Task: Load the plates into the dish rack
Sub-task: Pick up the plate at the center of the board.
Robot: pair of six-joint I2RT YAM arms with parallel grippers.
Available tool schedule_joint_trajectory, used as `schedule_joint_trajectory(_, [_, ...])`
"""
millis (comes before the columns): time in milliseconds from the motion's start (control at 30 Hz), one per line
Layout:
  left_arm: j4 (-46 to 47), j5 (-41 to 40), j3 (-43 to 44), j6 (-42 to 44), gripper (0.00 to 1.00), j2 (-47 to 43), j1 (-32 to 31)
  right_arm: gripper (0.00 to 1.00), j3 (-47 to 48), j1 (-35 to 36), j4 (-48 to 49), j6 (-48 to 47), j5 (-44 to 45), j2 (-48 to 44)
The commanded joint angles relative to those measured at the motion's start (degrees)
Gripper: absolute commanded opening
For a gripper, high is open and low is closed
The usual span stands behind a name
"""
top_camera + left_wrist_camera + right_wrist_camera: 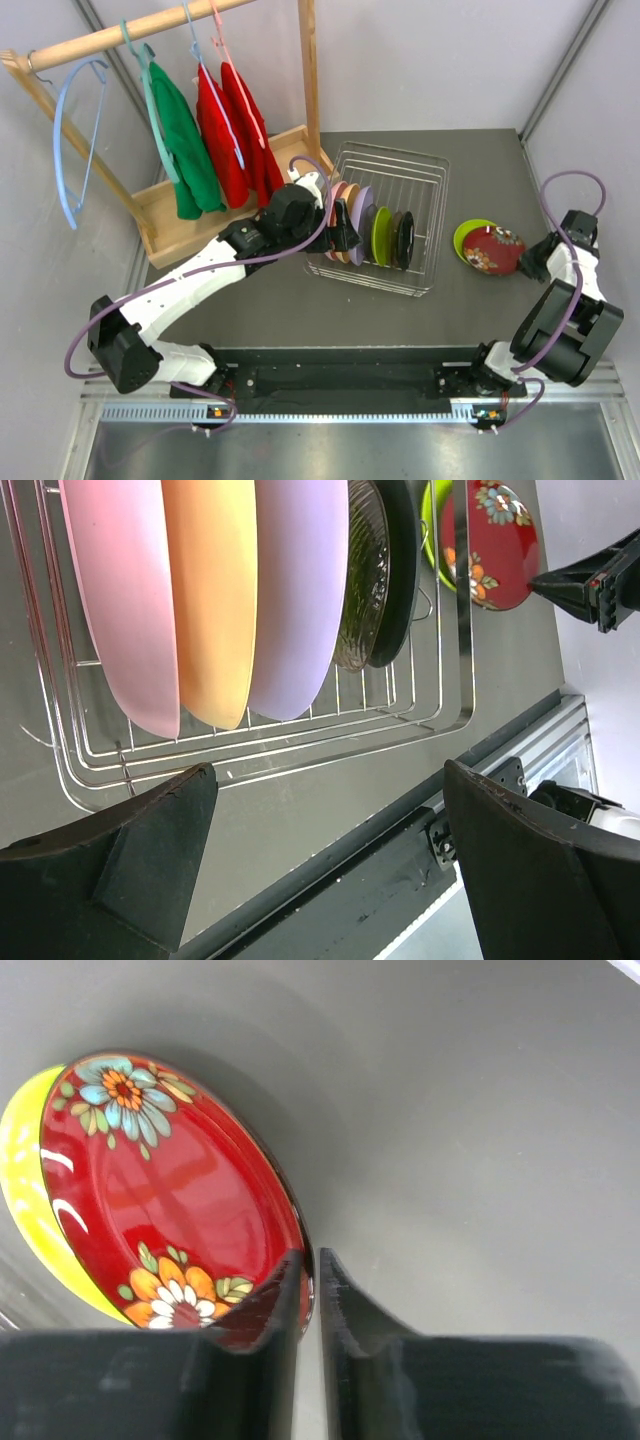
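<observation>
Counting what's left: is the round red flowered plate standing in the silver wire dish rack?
No, the red flowered plate lies outside the rack, over a lime green plate.

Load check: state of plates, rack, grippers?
pink plate: upright, racked
orange plate: upright, racked
lavender plate: upright, racked
dark plate: upright, racked
red plate: flat on lime plate
lime plate: flat on table
rack: partly filled
left gripper: open, empty
right gripper: shut, at red plate

Bare table [462, 300] between rack [430, 180], red plate [493, 251]

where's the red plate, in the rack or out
Out: the red plate lies on a lime green plate on the table beside the dish rack.
</observation>
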Motion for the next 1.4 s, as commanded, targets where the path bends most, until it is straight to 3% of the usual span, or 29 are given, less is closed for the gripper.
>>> schedule_joint_trajectory(0, [3.3,0.4,-0.4,-0.3,0.99,-1.5,0.3,0.18,-1.3,-0.7,4.1,1.2,-2.7,-1.1])
schedule_joint_trajectory(67, [3.4,0.7,-0.4,-0.2,0.99,-1.3,0.3,0.30,-2.5,-0.8,5.6,1.4,-4.7,-0.9])
schedule_joint_trajectory(200, [3.5,0.4,-0.6,-0.3,0.99,-1.4,0.3,0.36,-4.3,-0.8,8.5,1.9,-7.1,-0.6])
schedule_joint_trajectory(267, [3.5,0.4,-0.6,-0.3,0.99,-1.4,0.3,0.47,-5.4,-0.7,10.3,2.5,-7.6,-0.4])
schedule_joint_trajectory(467, [3.5,0.6,-0.6,-0.3,0.99,-1.1,0.3,0.50,-6.9,-0.8,14.7,3.3,-9.5,2.1])
schedule_joint_trajectory(600, [3.5,0.5,-0.4,-0.1,0.99,-1.0,0.3,0.41,-7.4,-0.8,15.7,3.5,-9.7,3.0])
schedule_joint_trajectory(767, [3.5,0.4,-0.4,0.0,0.99,-0.7,0.3,0.08,-7.9,-0.7,15.7,3.3,-8.9,1.0])
schedule_joint_trajectory(867, [3.5,0.9,-0.3,0.0,0.99,-0.4,0.4,0.00,-7.8,-0.8,15.1,3.1,-8.7,-0.5])
schedule_joint_trajectory(1367, [4.2,0.0,0.6,0.0,0.99,-2.0,0.4,0.00,-1.7,-0.7,8.9,3.6,-16.2,-9.5])
